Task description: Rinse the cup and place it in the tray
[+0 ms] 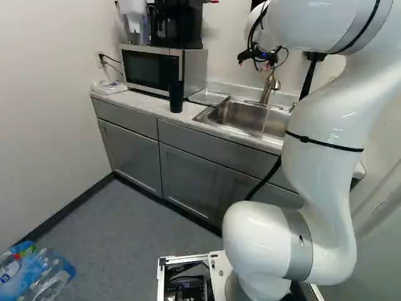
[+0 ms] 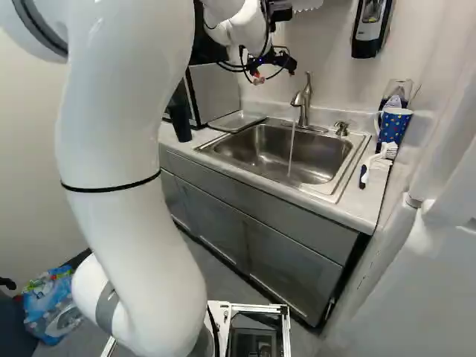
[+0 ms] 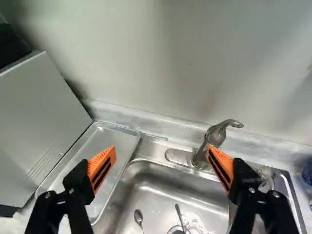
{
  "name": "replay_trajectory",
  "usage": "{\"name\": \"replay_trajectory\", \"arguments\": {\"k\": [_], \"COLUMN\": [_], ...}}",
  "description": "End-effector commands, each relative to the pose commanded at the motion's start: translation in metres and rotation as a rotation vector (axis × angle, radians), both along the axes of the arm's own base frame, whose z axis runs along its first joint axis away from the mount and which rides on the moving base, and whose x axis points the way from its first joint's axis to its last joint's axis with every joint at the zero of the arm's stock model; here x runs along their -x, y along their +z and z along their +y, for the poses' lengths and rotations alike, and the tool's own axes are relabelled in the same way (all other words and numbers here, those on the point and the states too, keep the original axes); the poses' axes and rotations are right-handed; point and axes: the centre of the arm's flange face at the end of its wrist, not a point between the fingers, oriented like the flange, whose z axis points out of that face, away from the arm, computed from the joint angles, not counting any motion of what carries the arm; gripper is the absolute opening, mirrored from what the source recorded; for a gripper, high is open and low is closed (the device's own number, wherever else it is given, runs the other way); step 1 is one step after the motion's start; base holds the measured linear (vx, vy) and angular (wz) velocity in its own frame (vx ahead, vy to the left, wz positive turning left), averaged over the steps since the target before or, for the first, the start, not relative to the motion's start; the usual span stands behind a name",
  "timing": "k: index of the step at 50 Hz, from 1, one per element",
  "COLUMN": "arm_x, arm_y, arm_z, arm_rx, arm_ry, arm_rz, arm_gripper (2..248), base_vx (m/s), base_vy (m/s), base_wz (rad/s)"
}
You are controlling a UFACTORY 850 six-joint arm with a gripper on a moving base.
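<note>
Wrist view: black two-fingered gripper (image 3: 162, 148) spread wide, nothing between the orange pads. One finger overlaps the shallow metal tray (image 3: 116, 139) in sight, the other the curved metal faucet (image 3: 214, 135). A blue sliver (image 3: 307, 172) beyond the faucet-side finger, probably the cup; too cut off to be sure.

Left base view: gripper high near the wall, above the steel sink (image 1: 216, 119). Dark upright tumbler (image 1: 176, 97) stands by the microwave (image 1: 150, 68), a rival reading of "cup". No blue mug visible here.

Right base view: the likelier cup shows whole, a blue mug with yellow dots (image 2: 395, 126), upright at the right end of the counter, handle toward the sink. It lies right of the gripper and lower, past the faucet, opposite side from the tray. Water stream (image 2: 291, 152) falls into the sink. Judged next: swing right and down, clear of the faucet.
</note>
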Motion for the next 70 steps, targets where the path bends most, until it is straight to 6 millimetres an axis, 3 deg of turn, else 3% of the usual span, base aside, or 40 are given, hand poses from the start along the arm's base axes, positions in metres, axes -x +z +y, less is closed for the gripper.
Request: {"name": "replay_trajectory", "arguments": {"k": [28,70], "arm_x": [0.058,0.159], "arm_y": [-0.007,-0.025], "arm_z": [0.030,0.038], "arm_rx": [-0.038,-0.123], "arm_ry": [0.022,-0.020], "arm_rz": [0.131,0.390], "arm_gripper": [247,247], "base_vx": [0.000,0.000], "base_vy": [0.000,0.000], "base_wz": [0.000,0.000]}}
